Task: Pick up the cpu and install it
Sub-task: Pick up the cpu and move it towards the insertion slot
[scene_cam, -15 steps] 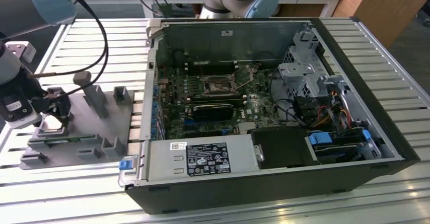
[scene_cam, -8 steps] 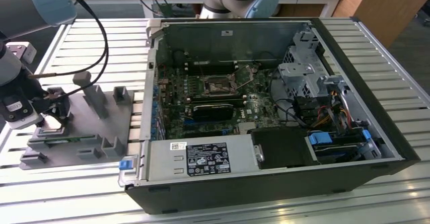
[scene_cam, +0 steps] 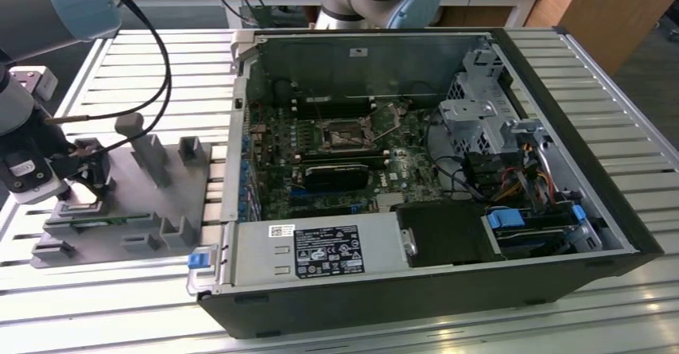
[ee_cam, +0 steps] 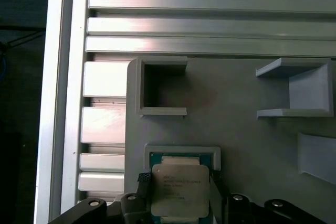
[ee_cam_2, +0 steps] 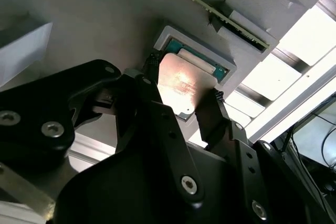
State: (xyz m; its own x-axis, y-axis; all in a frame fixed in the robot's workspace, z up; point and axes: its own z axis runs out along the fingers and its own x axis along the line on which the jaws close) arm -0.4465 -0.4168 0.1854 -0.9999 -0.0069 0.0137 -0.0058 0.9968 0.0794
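cpu: flat, square cpu [ee_cam: 180, 190] with a silver-grey metal lid, at the framed square pocket [ee_cam: 182, 151] of the grey plastic fixture plate [scene_cam: 159, 203], to the exterior view's left of the open black computer case [scene_cam: 446, 290].
orientation: lies flat, lid up; square, so no long axis.
print: faint text lines on the lid.
gripper: black gripper [ee_cam: 179, 180]; fingers [ee_cam: 143, 180] pinch two opposite cpu edges.

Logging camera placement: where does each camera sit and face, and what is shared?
Exterior view: off the arm, looking down on computer case and grey fixture; gripper at the exterior view's left.
First wrist view: on the arm, straight down onto the cpu; gripper shows.
Second wrist view: on the arm, slanting past the gripper at the cpu.
Both wrist views share cpu, gripper.
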